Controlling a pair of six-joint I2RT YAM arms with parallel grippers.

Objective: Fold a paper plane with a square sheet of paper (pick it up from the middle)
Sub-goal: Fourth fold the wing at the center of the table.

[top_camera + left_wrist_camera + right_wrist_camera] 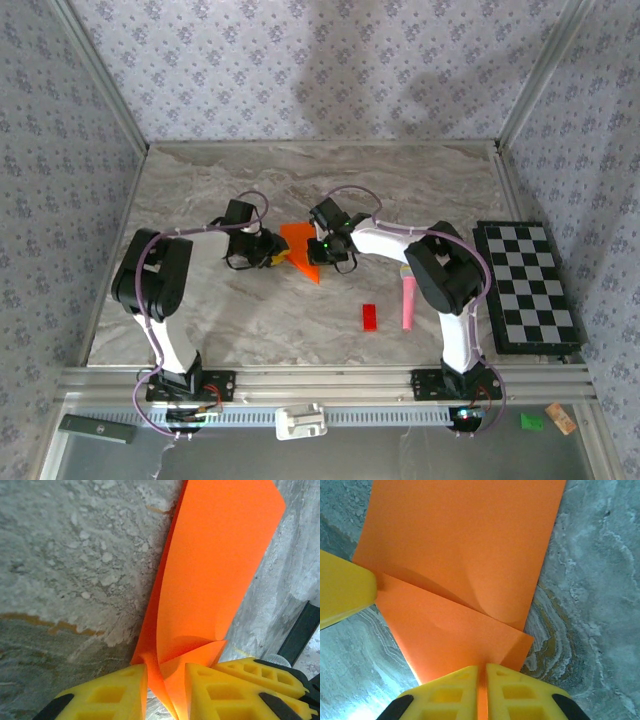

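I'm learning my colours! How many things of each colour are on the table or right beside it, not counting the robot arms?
Orange: 1, the sheet of paper
Red: 1, the small block
Pink: 1, the toy microphone
Black-and-white: 1, the checkered board
Total: 4

square sheet of paper (460, 555): thin, matt | table (590, 580): smooth marbled stone | left pincer (166, 680): matt yellow plastic

Two yellow fingers of the left claw (165, 692) stand open around the near end of the square sheet of paper (215, 570). The bright orange sheet is doubled over lengthwise, with a small creased flap by the claw, over a grey marbled worktop (75, 555).
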